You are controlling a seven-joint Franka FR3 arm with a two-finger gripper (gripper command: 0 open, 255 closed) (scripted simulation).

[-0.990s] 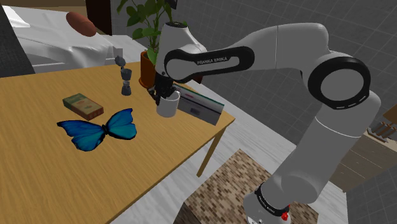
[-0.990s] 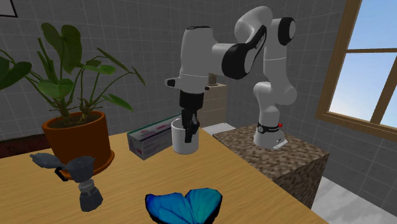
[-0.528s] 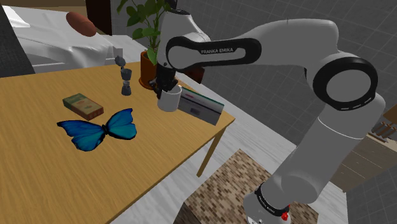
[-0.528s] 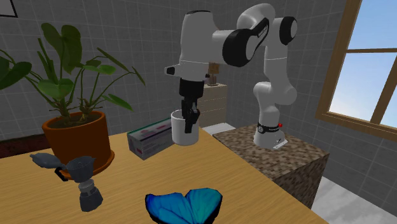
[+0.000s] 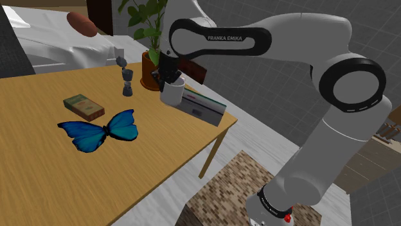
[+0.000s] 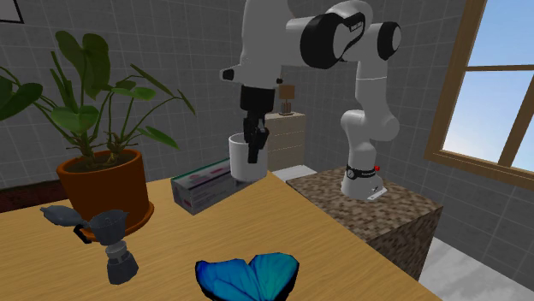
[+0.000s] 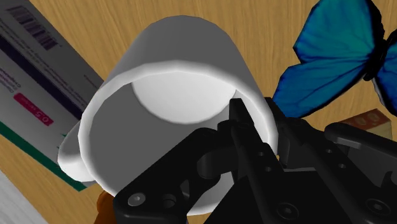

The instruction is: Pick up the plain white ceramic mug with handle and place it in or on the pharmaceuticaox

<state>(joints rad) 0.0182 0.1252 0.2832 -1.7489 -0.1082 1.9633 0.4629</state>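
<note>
Pinching the plain white mug [image 6: 241, 164], the black claw [image 6: 253, 156] holds it high (likely to clear the white-green carton [image 6: 198, 188]).

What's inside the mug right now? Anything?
One finger of the end effector sits inside the white mug, against its wall; the visible floor is bare. The end effector covers the near part of the interior.
</note>
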